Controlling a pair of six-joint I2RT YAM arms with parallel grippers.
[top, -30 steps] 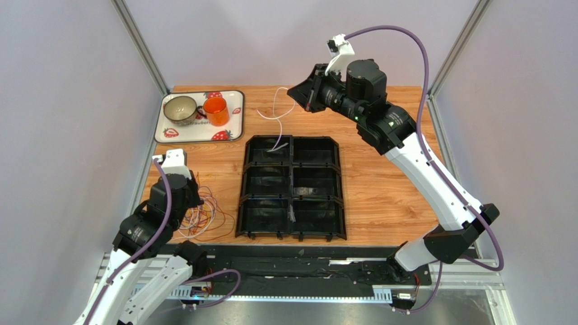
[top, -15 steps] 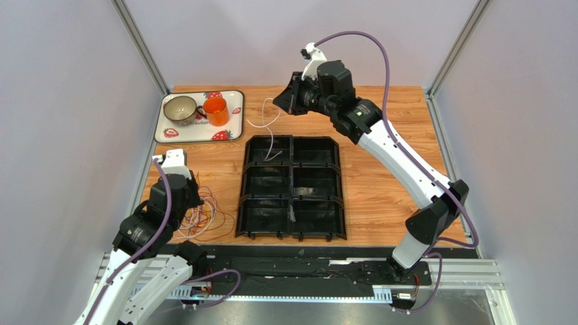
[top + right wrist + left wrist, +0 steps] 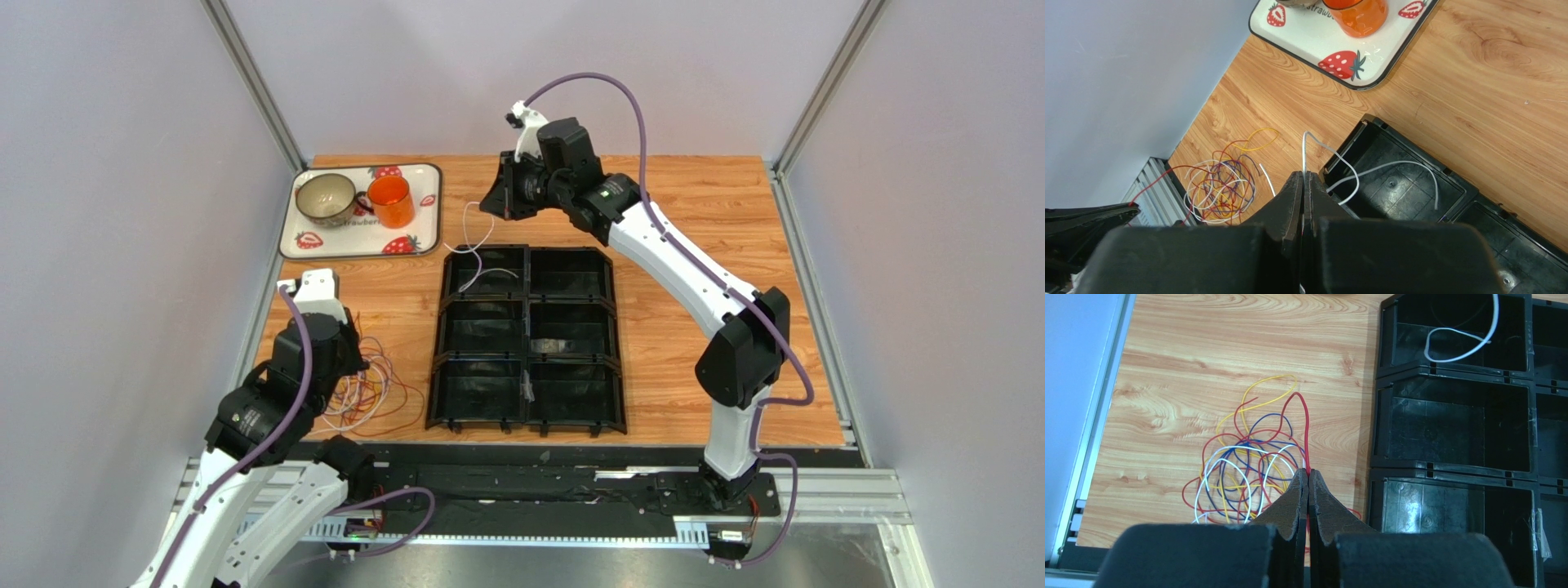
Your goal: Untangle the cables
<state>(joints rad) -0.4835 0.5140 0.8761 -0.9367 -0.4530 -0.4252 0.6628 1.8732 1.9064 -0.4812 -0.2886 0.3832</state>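
The cables [image 3: 372, 392] lie as a tangle of red, yellow, blue and white loops on the wood, left of the black bin tray [image 3: 525, 306]. My left gripper [image 3: 1308, 473] is well above the right side of the tangle [image 3: 1247, 471], shut on a red cable [image 3: 1306, 425] that rises from its tips. My right gripper [image 3: 1303, 174] hangs above the tray's far left corner [image 3: 1364, 131], shut on a white cable [image 3: 1304, 147]. That white cable [image 3: 476, 235] droops into the far left bin, where its loose end curls [image 3: 1496, 315].
A strawberry-print tray [image 3: 424, 208] at the back left holds a grey mug [image 3: 326, 196] and an orange cup [image 3: 390, 200]. The black tray's other bins hold nothing I can make out. Grey walls close in on both sides, and the table's left edge runs beside the tangle.
My right arm has swung left and lower with the white cable, whose free end now lies in the far left bin. The left arm has not moved.
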